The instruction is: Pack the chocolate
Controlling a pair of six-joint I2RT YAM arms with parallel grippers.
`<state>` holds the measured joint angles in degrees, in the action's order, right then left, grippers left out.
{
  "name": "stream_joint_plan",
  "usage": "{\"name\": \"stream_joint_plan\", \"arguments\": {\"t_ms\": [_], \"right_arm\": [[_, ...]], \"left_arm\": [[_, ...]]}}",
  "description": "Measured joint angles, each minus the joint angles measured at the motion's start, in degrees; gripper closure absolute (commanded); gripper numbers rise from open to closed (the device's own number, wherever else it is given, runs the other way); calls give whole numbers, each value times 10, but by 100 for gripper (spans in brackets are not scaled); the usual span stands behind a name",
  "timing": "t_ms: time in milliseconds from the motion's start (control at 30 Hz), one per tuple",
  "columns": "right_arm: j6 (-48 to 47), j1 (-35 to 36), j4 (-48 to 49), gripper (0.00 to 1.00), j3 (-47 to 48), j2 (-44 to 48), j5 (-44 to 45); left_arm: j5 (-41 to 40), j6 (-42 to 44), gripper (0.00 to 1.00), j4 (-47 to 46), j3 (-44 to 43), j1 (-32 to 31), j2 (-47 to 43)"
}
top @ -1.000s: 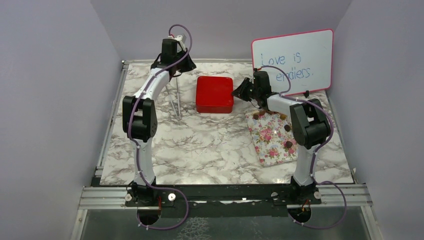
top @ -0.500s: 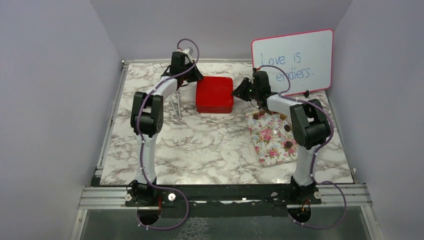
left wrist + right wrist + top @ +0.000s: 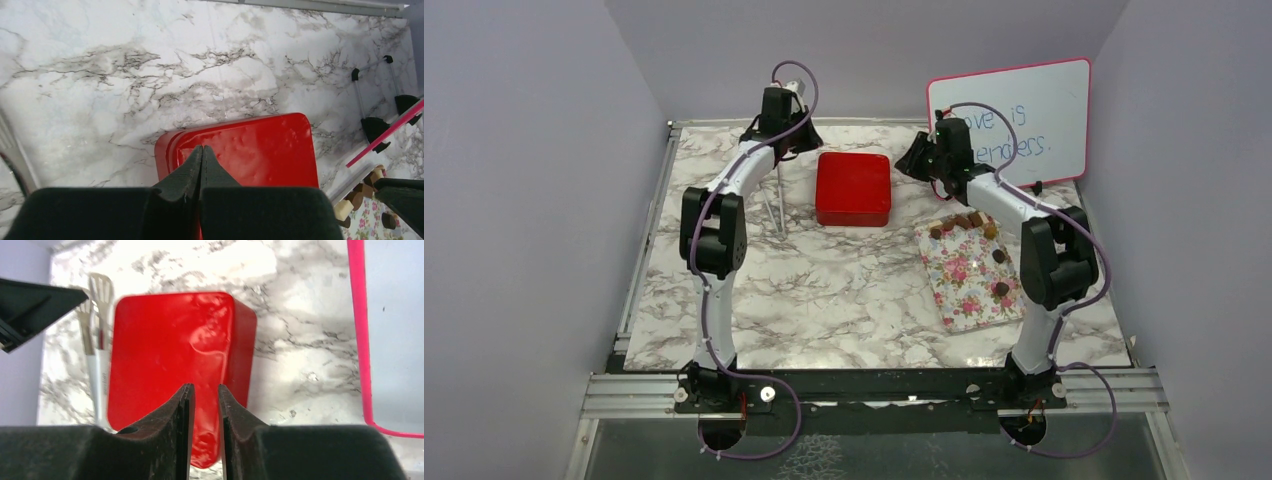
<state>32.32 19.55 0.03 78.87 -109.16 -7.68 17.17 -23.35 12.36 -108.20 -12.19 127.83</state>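
Observation:
The chocolate [image 3: 965,222] lies as several small brown pieces on a floral board [image 3: 964,275]; some brown and cream pieces [image 3: 356,196] show at the lower right of the left wrist view. A closed red box [image 3: 854,188] sits at the back middle. My left gripper [image 3: 802,143] is shut and empty, its tips [image 3: 201,148] above the red box's [image 3: 250,150] left edge. My right gripper [image 3: 908,162] hovers off the box's right side, its jaws [image 3: 202,388] open by a narrow gap with nothing between them, facing the red box [image 3: 170,355].
A pink-framed whiteboard [image 3: 1009,118] stands at the back right, just behind my right arm. Metal tongs [image 3: 776,205] lie left of the box, below my left arm. Purple walls close in on three sides.
My right gripper has lifted away from the box's right edge toward the whiteboard, and its jaws have parted a little. The left gripper swung nearer the box's left side and stays shut.

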Motion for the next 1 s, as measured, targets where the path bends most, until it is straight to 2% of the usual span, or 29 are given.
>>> {"name": "stream_joint_plan", "arguments": {"t_ms": [67,300,400,567,733,867,933,1000], "right_arm": [[-11,0,0,80,10,9,2],[-40,7,0,79,18,17,5],[-50,7,-1,79,15,18,6],[-60,7,-2,79,12,19,7],[-64,8,-2,79,6,19,9],[-65,8,-1,75,5,19,9],[-65,9,-1,71,5,19,9],[-65,10,-1,66,5,19,9]], "left_arm": [[-18,3,100,7,0,-4,-20],[-74,18,100,6,0,-44,-54],[-95,22,100,5,0,-59,-36],[-120,29,100,-6,-48,-60,67],[-139,35,100,9,-48,-51,68],[-138,42,100,30,-48,-48,64],[-134,43,94,44,-48,-48,55],[-125,43,83,57,-48,-49,38]]}}
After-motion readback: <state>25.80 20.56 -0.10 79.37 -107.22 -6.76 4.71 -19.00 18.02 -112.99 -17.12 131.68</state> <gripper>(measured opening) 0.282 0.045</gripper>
